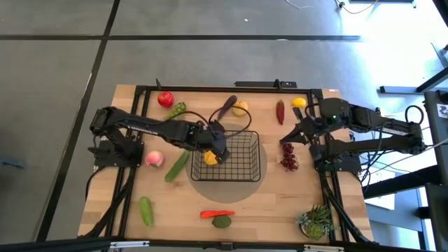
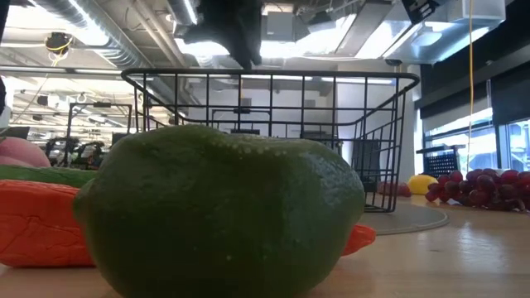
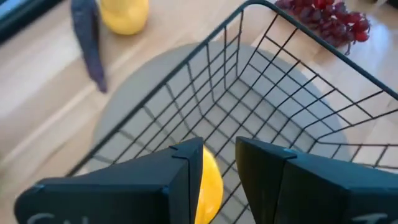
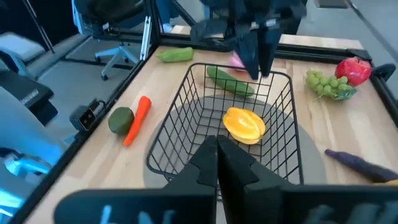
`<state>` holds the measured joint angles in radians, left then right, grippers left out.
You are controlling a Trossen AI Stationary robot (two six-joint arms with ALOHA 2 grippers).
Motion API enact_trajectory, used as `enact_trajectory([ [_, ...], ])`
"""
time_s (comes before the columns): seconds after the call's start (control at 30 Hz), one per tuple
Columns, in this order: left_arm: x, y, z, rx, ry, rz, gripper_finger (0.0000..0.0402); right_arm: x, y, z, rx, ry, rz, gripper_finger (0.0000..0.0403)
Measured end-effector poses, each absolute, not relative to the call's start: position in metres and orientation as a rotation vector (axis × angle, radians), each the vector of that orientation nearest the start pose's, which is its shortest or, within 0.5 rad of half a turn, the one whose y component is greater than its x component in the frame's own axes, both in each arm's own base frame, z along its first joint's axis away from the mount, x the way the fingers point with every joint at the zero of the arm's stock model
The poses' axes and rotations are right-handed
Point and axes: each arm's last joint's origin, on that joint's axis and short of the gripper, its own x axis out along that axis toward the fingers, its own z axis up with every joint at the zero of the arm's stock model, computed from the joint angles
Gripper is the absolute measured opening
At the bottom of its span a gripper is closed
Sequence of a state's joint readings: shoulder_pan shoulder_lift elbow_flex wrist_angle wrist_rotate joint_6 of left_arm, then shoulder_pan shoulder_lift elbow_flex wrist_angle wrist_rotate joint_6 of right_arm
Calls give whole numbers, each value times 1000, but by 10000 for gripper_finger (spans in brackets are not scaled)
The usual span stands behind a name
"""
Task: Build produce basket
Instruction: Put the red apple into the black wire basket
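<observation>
The black wire basket (image 1: 241,157) stands on a grey round mat at the table's middle. A yellow fruit (image 4: 244,123) lies on the basket's floor near its left side; it also shows in the high view (image 1: 209,158). My left gripper (image 1: 217,148) hangs over the basket's left part, fingers pointing down and a little apart, just above the yellow fruit (image 3: 210,183) and clear of it. In the right wrist view my left gripper (image 4: 258,62) stands above the fruit. My right gripper (image 1: 287,138) waits right of the basket, shut and empty (image 4: 217,152).
Loose produce lies around the basket: apple (image 1: 165,99), green grapes (image 1: 178,109), eggplant (image 1: 227,107), lemon (image 1: 240,108), chilli (image 1: 280,111), dark grapes (image 1: 289,157), peach (image 1: 154,159), cucumber (image 1: 176,166). An orange-red piece (image 1: 217,213) and a green fruit (image 2: 224,215) lie near. A potted plant (image 1: 318,220) stands near right.
</observation>
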<state>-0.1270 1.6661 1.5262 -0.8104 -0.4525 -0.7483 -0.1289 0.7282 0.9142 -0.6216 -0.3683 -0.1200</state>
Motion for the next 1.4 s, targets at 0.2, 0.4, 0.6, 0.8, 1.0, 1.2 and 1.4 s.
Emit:
enact_trajectory([
  [0.2,334,-39,352,-470,820,630,82,136,-7,345,129,415,231,0],
  [0.4,315,-49,370,-592,867,730,82,137,-7,344,130,419,231,0],
  [0.6,291,-56,374,-662,952,915,82,137,-7,345,123,414,233,0],
  [0.8,269,-49,390,-781,893,959,82,137,-7,345,102,410,237,0],
  [1.0,250,-7,409,-839,784,1043,82,140,-8,351,132,351,229,0],
  [1.2,229,57,412,-846,860,1081,82,143,-8,357,115,277,231,0],
  [1.4,202,119,413,-888,925,1090,82,148,-10,357,130,278,180,0],
])
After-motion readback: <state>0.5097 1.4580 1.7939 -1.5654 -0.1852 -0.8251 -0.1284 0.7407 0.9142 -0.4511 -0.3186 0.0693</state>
